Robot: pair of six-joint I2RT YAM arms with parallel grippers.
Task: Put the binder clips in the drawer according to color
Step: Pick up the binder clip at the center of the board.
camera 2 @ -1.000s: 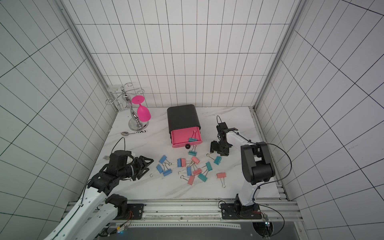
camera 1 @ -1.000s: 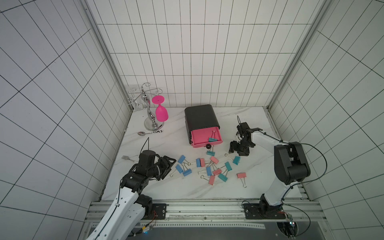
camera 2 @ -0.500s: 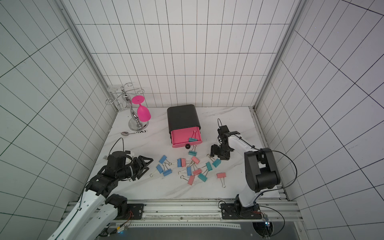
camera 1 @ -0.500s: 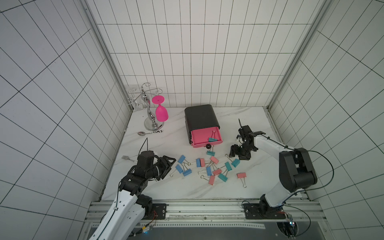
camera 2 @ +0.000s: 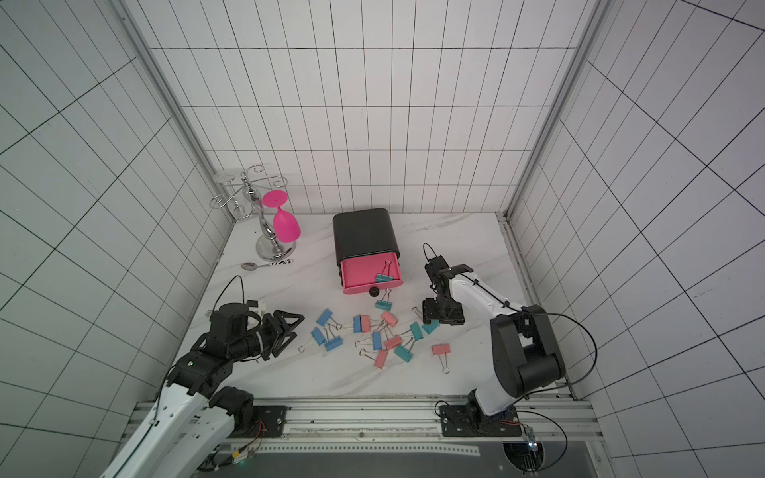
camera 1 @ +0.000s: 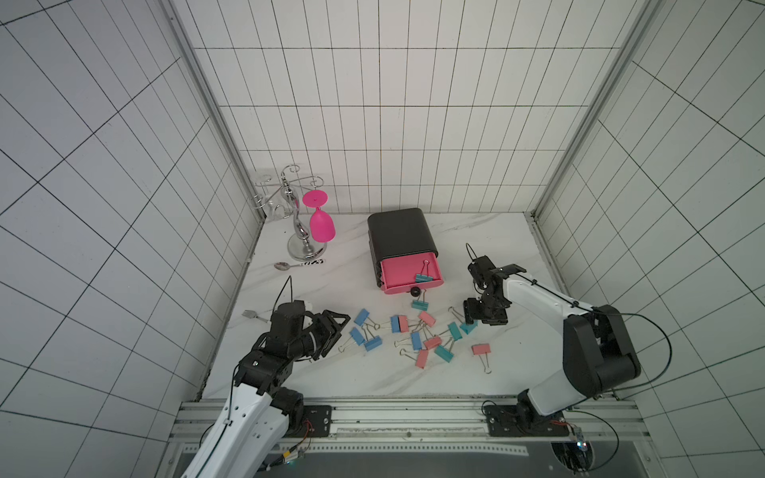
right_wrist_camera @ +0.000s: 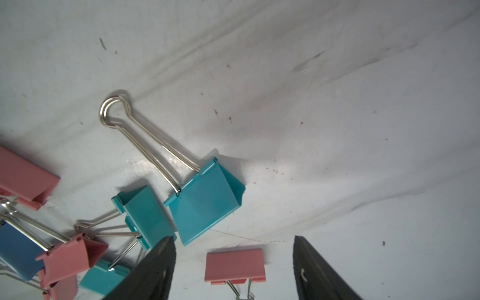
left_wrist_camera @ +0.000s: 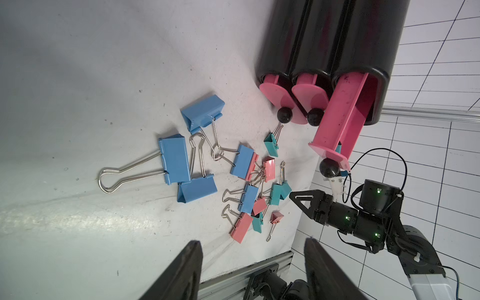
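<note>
Left gripper (left_wrist_camera: 253, 249) angled down, jaws apart, right gripper (right_wrist_camera: 232, 242) angled down, jaws apart

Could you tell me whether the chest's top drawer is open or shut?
Open: the top drawer juts out of the black chest, with a teal clip lying inside; the lower drawers are pushed in.
</note>
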